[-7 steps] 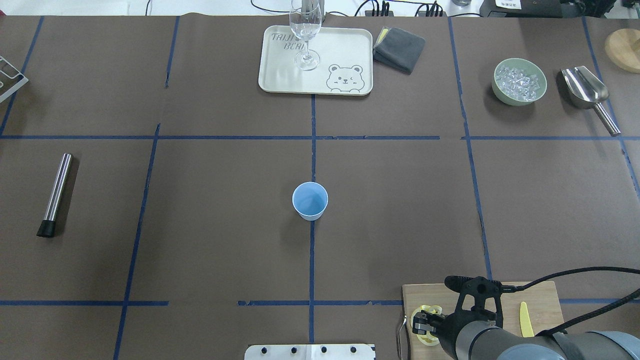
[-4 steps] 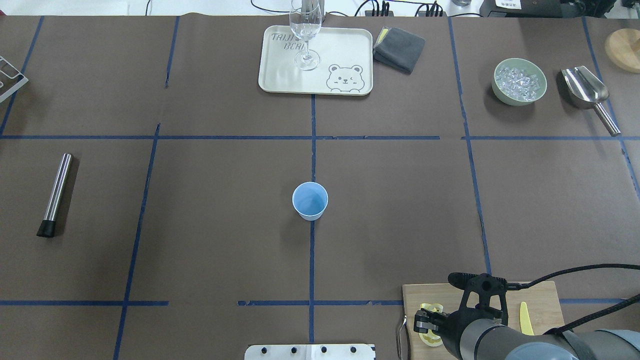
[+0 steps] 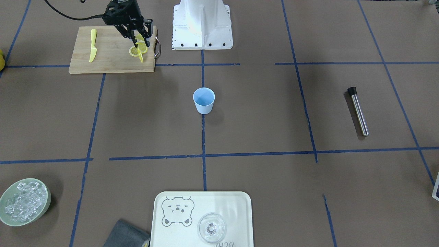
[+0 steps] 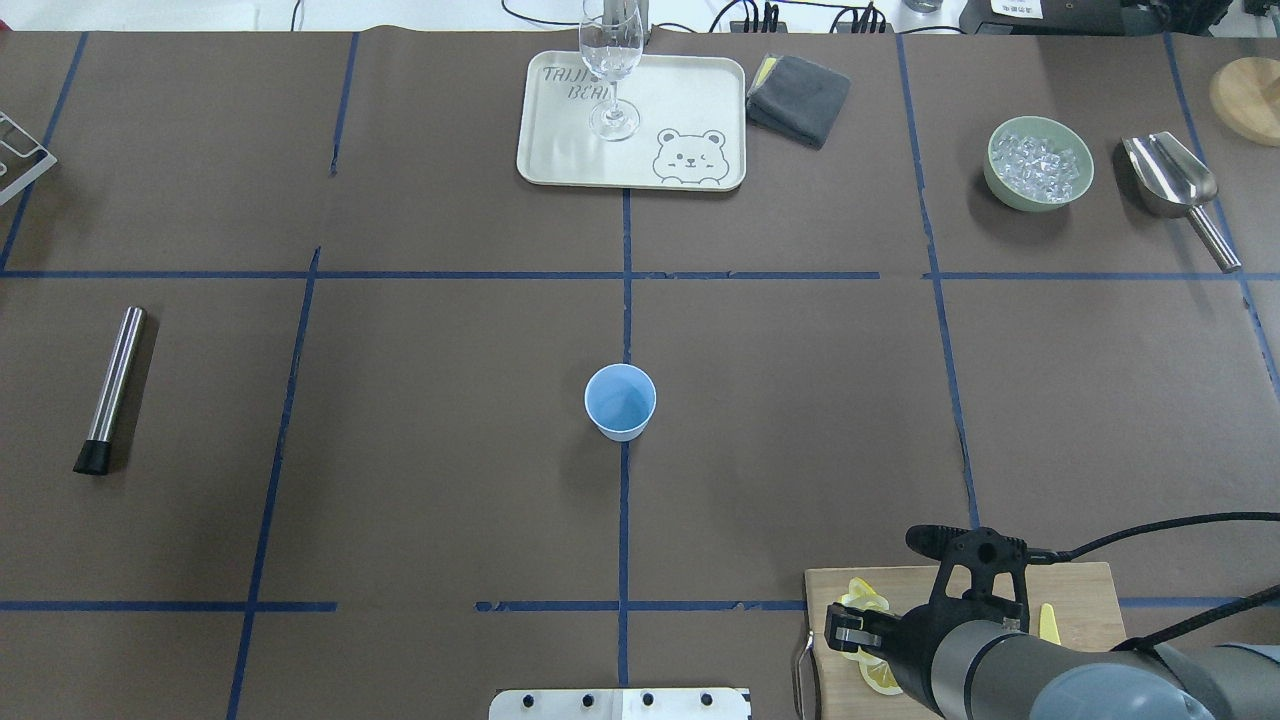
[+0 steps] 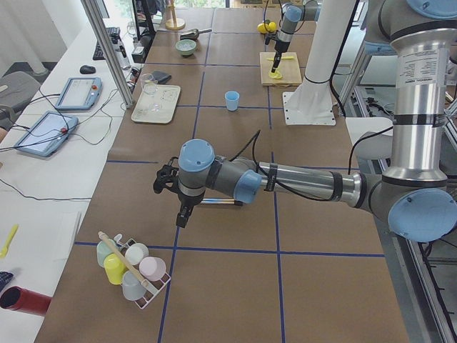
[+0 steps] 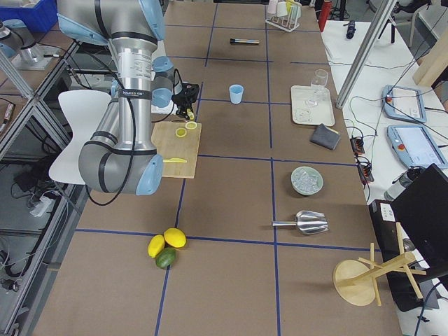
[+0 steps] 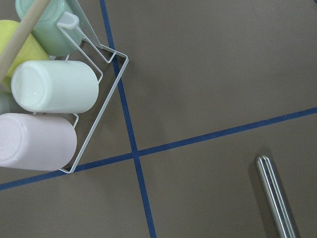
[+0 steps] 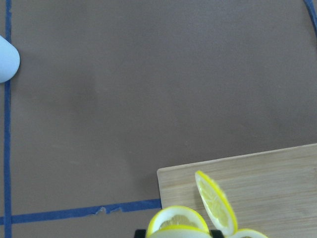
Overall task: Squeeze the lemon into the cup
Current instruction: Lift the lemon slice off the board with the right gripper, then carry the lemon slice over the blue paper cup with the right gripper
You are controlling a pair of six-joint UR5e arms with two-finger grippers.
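The lemon slice (image 8: pixel 177 223) is pinched between the part-open fingers of the right claw (image 4: pixel 842 638), held above the wooden cutting board (image 4: pixel 1085 600). A second slice (image 8: pixel 216 203) tilts just beside it at one o'clock. In the overhead view the board sits at the table's five o'clock. The light blue cup (image 4: pixel 620 401) stands upright at the centre, at ten o'clock from the claw and well apart. A yellow knife (image 3: pixel 92 44) lies on the board. The left claw (image 5: pixel 181 221) hangs near a metal rod (image 7: pixel 277 198) and a cup rack (image 7: pixel 100 115); I cannot tell whether it is open or closed.
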